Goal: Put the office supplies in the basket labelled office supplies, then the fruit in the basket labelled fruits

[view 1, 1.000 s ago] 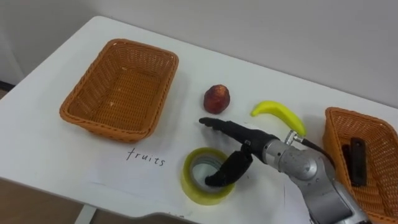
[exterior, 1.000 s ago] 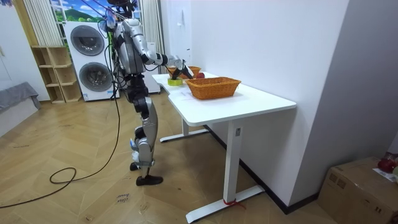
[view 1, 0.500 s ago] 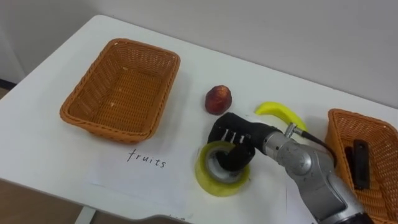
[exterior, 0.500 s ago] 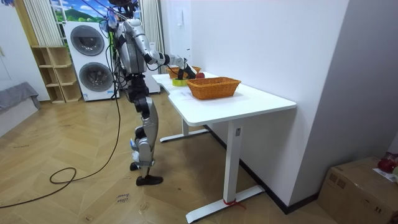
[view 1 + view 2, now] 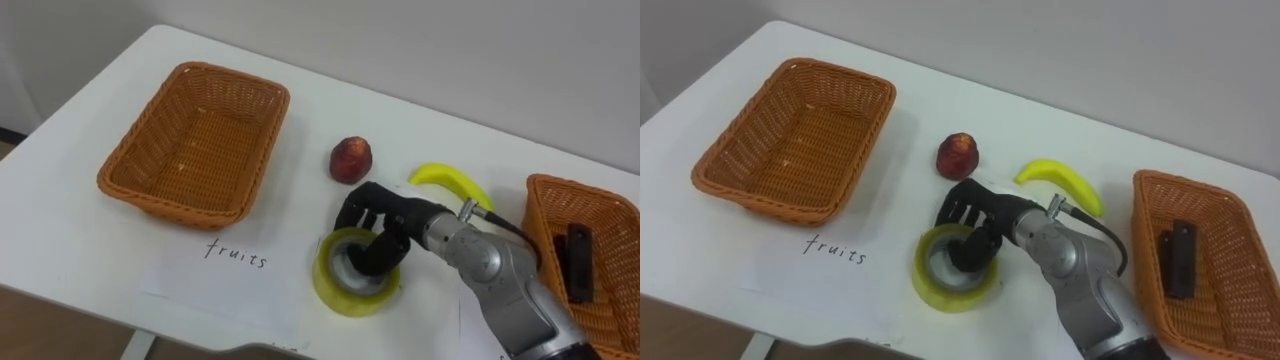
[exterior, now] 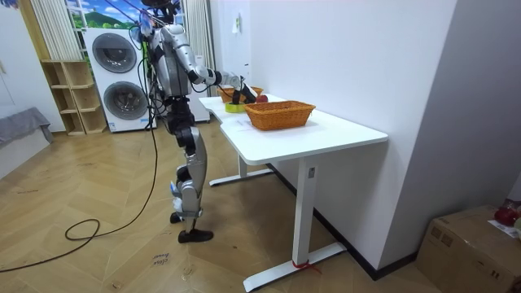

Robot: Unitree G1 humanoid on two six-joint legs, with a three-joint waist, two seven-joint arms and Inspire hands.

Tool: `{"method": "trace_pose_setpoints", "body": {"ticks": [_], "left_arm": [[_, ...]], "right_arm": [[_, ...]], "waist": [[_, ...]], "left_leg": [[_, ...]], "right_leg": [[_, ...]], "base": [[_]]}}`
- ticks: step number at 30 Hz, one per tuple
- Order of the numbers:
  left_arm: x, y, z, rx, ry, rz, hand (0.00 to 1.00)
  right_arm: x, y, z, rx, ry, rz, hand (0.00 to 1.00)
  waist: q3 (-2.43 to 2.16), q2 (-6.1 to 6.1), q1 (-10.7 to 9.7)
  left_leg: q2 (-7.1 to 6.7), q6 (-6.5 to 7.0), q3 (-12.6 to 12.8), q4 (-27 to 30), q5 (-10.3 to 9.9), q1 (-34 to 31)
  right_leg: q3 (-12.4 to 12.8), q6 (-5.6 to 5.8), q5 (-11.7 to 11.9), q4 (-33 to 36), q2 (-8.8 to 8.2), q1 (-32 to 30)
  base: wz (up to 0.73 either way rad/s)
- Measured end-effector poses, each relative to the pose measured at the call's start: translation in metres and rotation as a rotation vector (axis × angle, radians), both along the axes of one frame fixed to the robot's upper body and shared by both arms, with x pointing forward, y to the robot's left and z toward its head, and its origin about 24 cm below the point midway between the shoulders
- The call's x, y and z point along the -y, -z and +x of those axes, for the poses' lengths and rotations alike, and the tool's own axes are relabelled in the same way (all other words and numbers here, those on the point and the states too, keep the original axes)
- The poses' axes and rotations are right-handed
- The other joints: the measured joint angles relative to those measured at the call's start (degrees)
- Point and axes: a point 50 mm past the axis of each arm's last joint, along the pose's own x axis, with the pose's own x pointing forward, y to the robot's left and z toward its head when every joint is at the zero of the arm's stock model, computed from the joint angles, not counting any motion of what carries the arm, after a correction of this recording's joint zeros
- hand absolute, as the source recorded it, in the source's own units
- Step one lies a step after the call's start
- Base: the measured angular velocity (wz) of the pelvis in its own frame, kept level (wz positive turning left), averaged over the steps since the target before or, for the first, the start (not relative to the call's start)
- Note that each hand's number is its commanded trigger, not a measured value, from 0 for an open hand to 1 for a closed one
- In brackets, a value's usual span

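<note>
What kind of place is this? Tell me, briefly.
Probably a home-like laundry or utility room, perhaps a test space: stacked washers, a wood floor and a white table.

Even, diffuse light from above falls on the white table [image 5: 80, 240], which reads bright without glare. A soft, narrow shadow runs along the near edge of the left basket [image 5: 195, 140]. A fainter one lies beside the tape roll [image 5: 350, 300], below the robot hand [image 5: 375, 215]. In the room view the wooden floor [image 6: 98, 260] carries a mild sheen, and the space under the table is shaded.
</note>
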Motion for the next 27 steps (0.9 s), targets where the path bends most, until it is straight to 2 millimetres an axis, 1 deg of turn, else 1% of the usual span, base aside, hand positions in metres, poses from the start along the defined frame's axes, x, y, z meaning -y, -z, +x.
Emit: {"method": "trace_pose_setpoints", "body": {"ticks": [2,6,8,12,14,18,20,23,24,27], "left_arm": [[0.0,0.0,0.0,0.0,0.003,0.001,0.0],[0.001,0.0,0.0,0.003,-0.002,-0.002,0.0],[0.002,0.0,0.001,0.013,-0.001,-0.004,0.0],[0.004,0.001,0.0,0.028,-0.008,0.014,0.0],[0.006,0.002,0.0,0.035,-0.024,0.003,0.0],[0.006,0.003,-0.009,0.018,-0.03,0.001,0.0],[0.006,0.004,-0.011,0.02,-0.029,0.0,0.0],[0.006,0.004,-0.015,0.024,-0.029,0.003,0.0],[0.006,0.004,-0.015,0.025,-0.029,0.002,0.0],[0.007,0.004,-0.018,0.029,-0.026,-0.005,0.0]], "right_arm": [[0.001,0.0,0.0,0.002,0.003,0.002,1.0],[0.001,-0.002,0.0,0.004,0.007,0.019,1.0],[0.005,-0.001,-0.002,-0.004,0.03,0.053,1.0],[0.006,-0.002,-0.004,0.005,0.038,0.096,1.0],[0.011,-0.004,-0.011,0.018,0.062,0.131,1.0],[0.017,-0.003,-0.02,0.009,0.101,0.204,1.0],[0.021,-0.003,-0.022,0.013,0.124,0.215,1.0],[0.027,-0.008,-0.02,0.044,0.15,0.219,1.0],[0.029,-0.009,-0.019,0.056,0.159,0.224,1.0],[0.04,-0.017,-0.016,0.114,0.239,0.31,1.0]], "waist": [[0.03,0.12,0.0],[0.23,0.46,-0.2],[0.43,0.77,-0.3],[0.67,1.16,-0.6],[0.78,1.4,-0.9],[0.52,1.73,-2.2],[0.39,1.83,-2.9],[0.14,2.0,-5.0],[0.12,2.06,-5.2],[-0.08,2.42,-6.0]], "left_leg": [[0.0,0.0,0.1,0.0,0.0,0.0],[0.03,0.0,0.1,-0.1,0.0,0.0],[0.02,0.0,0.1,-0.1,0.0,0.1],[0.05,0.0,0.4,-0.1,0.0,0.0],[0.03,0.0,0.7,-0.1,0.0,-0.2],[0.04,0.0,1.2,-0.1,0.0,-0.2],[0.1,0.0,1.9,0.0,0.0,-0.1],[0.13,0.0,2.4,0.1,0.0,0.0],[0.17,0.0,2.6,0.1,0.0,0.0],[0.39,0.0,3.5,0.0,0.0,1.0]], "right_leg": [[0.0,0.0,0.0,0.0,-0.02,0.0],[0.2,0.0,0.0,0.0,0.0,0.0],[0.2,0.0,0.0,0.0,0.0,0.0],[0.6,0.0,0.0,0.0,0.1,-0.2],[0.8,0.0,0.0,0.0,0.11,-0.4],[1.2,0.01,0.0,0.0,-0.01,-0.7],[2.2,0.02,0.0,0.1,-0.09,-1.0],[2.5,0.03,0.0,0.2,-0.11,-1.0],[2.6,0.05,0.1,0.2,-0.1,-1.0],[3.3,0.0,0.3,0.3,-0.01,-0.7]], "base": [[0.0],[0.0],[0.0],[-0.03],[0.0],[-0.06],[-0.19],[-0.07],[-0.13],[-0.15]]}}
